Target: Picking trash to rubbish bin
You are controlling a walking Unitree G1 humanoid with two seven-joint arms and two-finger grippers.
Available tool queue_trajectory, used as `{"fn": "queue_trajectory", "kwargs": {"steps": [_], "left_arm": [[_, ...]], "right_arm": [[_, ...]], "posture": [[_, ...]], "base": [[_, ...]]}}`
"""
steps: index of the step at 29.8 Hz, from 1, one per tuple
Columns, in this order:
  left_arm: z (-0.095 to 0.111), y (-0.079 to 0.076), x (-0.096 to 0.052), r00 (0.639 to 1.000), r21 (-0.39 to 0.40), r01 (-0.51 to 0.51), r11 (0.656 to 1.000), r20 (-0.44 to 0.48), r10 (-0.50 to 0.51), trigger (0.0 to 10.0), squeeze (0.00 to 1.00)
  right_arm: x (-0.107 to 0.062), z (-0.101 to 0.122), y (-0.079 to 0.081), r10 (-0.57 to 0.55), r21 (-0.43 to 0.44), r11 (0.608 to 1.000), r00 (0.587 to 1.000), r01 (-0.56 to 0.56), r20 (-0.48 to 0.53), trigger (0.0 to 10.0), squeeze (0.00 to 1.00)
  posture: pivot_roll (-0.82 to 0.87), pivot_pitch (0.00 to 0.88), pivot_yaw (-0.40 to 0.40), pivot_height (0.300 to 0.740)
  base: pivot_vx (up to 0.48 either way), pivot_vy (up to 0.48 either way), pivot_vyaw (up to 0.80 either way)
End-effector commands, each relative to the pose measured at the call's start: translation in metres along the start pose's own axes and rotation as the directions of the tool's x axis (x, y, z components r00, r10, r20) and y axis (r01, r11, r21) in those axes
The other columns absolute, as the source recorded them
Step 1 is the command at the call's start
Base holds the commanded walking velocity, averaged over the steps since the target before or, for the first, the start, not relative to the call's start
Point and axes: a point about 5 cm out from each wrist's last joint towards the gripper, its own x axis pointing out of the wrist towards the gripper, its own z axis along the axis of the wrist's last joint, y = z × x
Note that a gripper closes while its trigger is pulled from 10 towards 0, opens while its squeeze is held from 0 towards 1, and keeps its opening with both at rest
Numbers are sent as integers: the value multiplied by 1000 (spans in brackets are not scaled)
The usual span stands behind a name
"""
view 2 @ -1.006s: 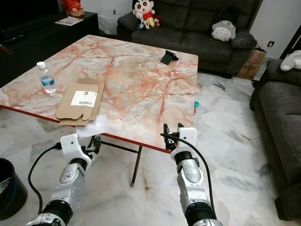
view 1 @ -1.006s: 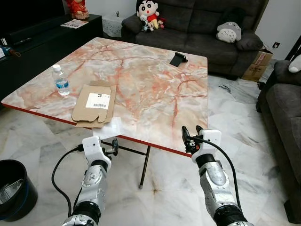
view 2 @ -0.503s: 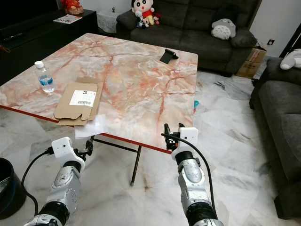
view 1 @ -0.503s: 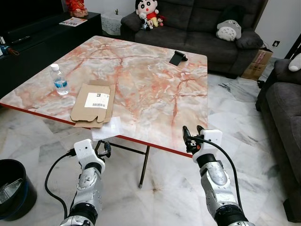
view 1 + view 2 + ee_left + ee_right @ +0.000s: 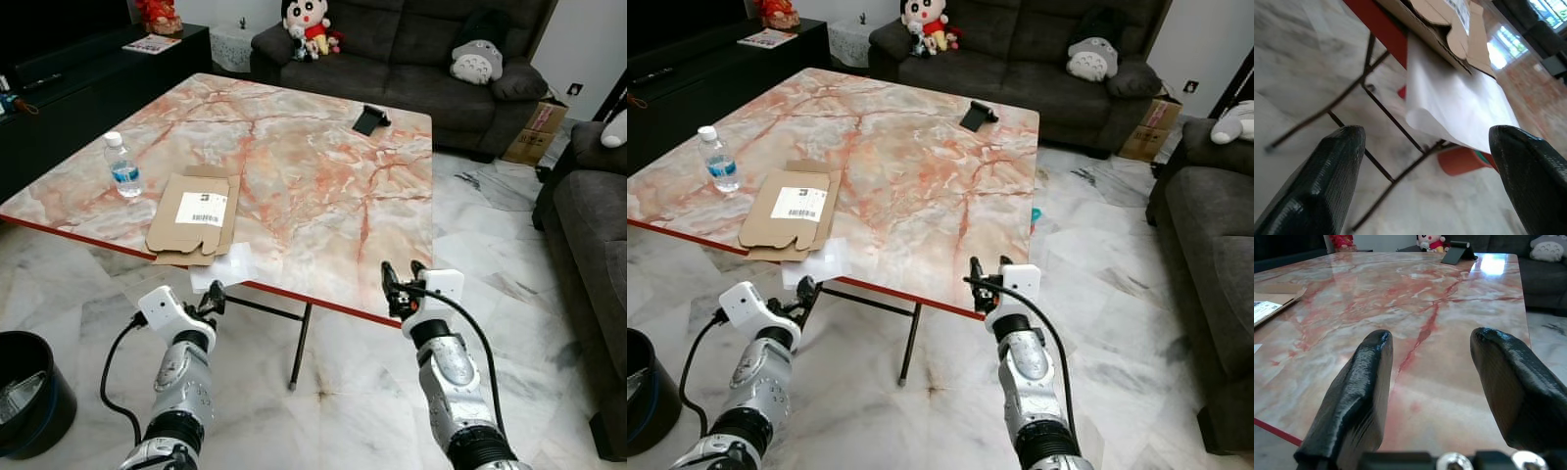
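Observation:
A flattened cardboard box (image 5: 193, 215) lies near the front edge of the marble table (image 5: 323, 166), with a water bottle (image 5: 122, 166) to its left. A white sheet (image 5: 223, 266) hangs over the table edge just in front of the box. My left gripper (image 5: 211, 294) is open below that edge, just under the sheet; in the left wrist view the sheet (image 5: 1459, 105) shows between the two fingers (image 5: 1317, 191). My right gripper (image 5: 402, 279) is open and empty at the table's front right edge. A black rubbish bin (image 5: 29, 392) stands on the floor at the lower left.
A black phone stand (image 5: 370, 120) sits at the table's far side. Thin metal table legs (image 5: 299, 348) stand between my arms. Dark sofas line the back (image 5: 411, 49) and the right (image 5: 588, 225). A low black cabinet (image 5: 78, 78) runs along the left.
My left wrist has swung out to the left and its fingers now point up at the hanging white sheet. The right arm has stayed in place.

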Motion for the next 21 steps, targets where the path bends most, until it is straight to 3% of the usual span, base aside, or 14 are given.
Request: {"fn": "queue_trajectory", "kwargs": {"steps": [1, 21], "left_arm": [[-4, -5, 3, 999, -55, 20, 998, -32, -22, 10000, 0], [8, 3, 10, 1000, -146, 15, 989, -18, -18, 10000, 0]], "right_arm": [[1, 6, -7, -20, 1, 1000, 1000, 20, 18, 10000, 0], [1, 7, -8, -25, 1, 1000, 999, 25, 26, 10000, 0]], "posture": [[86, 0, -118, 740], [86, 0, -118, 740]], "base": [[0, 0, 0], [0, 0, 0]]}}
